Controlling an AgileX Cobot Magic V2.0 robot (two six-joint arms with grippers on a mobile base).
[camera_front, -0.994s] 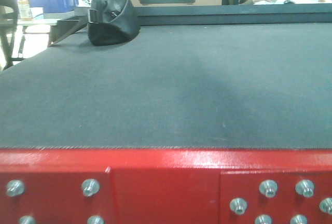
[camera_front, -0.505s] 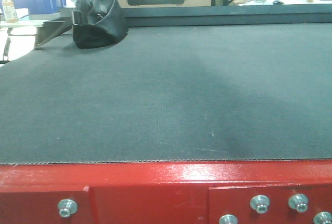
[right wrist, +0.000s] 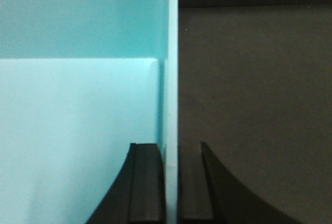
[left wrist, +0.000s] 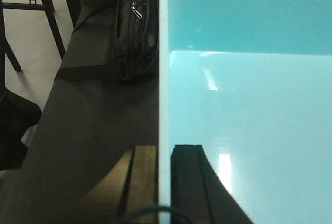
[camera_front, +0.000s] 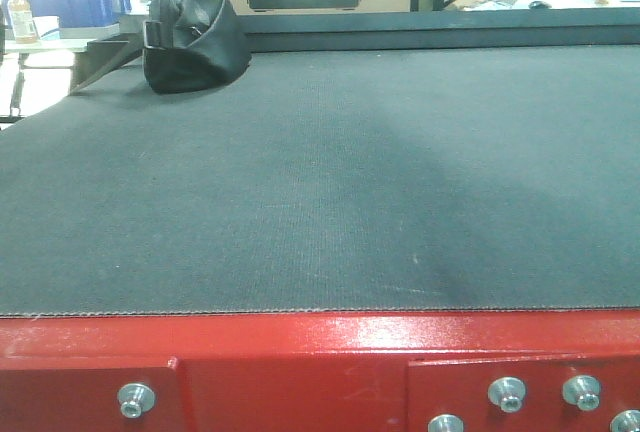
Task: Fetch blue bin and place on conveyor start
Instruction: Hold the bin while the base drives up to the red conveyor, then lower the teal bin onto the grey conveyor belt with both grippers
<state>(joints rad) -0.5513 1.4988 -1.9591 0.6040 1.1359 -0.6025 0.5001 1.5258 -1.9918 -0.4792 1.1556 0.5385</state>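
1. The blue bin (left wrist: 249, 105) hangs between the 2 arms. Its pale turquoise floor and walls fill the inner half of each wrist view, while the front view does not show it at all.
2. The left gripper (left wrist: 164, 154) straddles the bin's left wall, 1 finger inside and 1 outside, pinched onto the thin rim.
3. The right gripper (right wrist: 171, 151) does the same on the opposite wall, clamped with the rim between its fingers.
4. Both held walls run straight ahead from the wrists, so neither arm is nearer — the load is shared.
5. Dark woven surface shows just outside each held wall, so I judge the bin is over the conveyor start (camera_front: 320, 212), past the red frame (camera_front: 300, 352). Whether it touches down I cannot tell.
6. A black bag (camera_front: 195, 37) lies ahead on the left side — a straight set-down should miss it.
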